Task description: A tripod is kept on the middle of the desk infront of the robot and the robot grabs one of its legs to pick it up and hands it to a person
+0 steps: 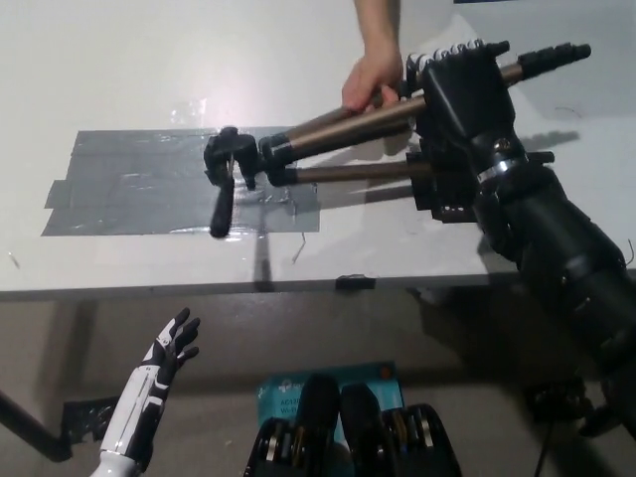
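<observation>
Head view: your black R hand (462,94) is closing round the tripod (348,119), fingers wrapping over the bundled legs toward the foot end, so it's gripping the tripod, not resting on it. The tripod is lying near-horizontal above the middle of the white desk (139,60), w/ its shadow falling on the desktop below, so it's looking raised rather than sitting on the surface. Its black tripod head (234,159) is pointing toward pic left and the rubber feet (556,55) are sticking out past your hand at upper right. The pan handle (221,204) is hanging down from the head. One lower leg (348,171) is splaying a bit away from the other two. A person's hand (373,79) is reaching in from the top edge and grasping the upper leg just beside your R hand, between it and the tripod head; can't tell if the two hands are touching. A grey tape patch (119,189) is lying flat on the desk under the head end. Your white L hand (169,353) is hanging at lower left, below the desk's front edge, fingers spreading apart, holding nothing, well apart from the tripod.
</observation>
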